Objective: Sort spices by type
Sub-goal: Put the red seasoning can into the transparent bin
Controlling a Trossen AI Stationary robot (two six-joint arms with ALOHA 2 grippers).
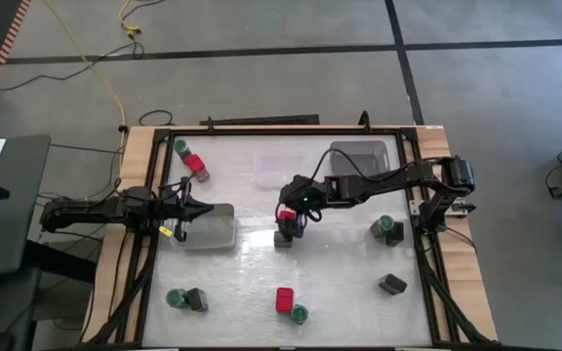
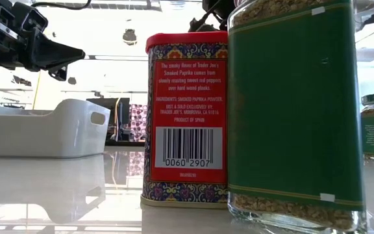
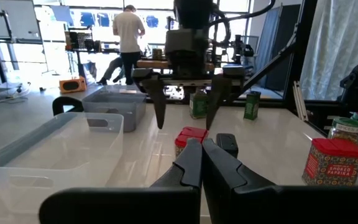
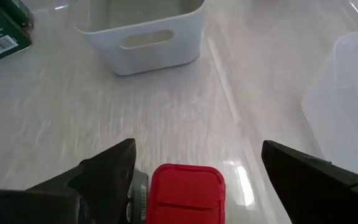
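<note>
Near the table's middle, a red spice tin [image 4: 185, 191] stands upright on its base with a dark grey tin [image 3: 227, 144] close beside it. My right gripper [image 4: 197, 147] is open above them. Its fingers stand on either side of the red tin [image 3: 191, 137] without touching it, their tips a little above its lid. My left gripper [image 3: 201, 144] is shut and level at the table's left [image 1: 195, 207], beside a white bin [image 1: 210, 227]. Other spices stand about: green-lidded jars [image 1: 386, 230], a red tin [image 1: 195, 164], a dark tin [image 1: 392, 284].
A clear tray [image 1: 279, 166] and a grey tray [image 1: 359, 156] sit at the far side. Near the front edge stand a red tin [image 2: 186, 123] and a green jar [image 2: 297, 110], and to their left a jar with a dark tin [image 1: 185, 298]. A person [image 3: 129, 34] is in the room beyond.
</note>
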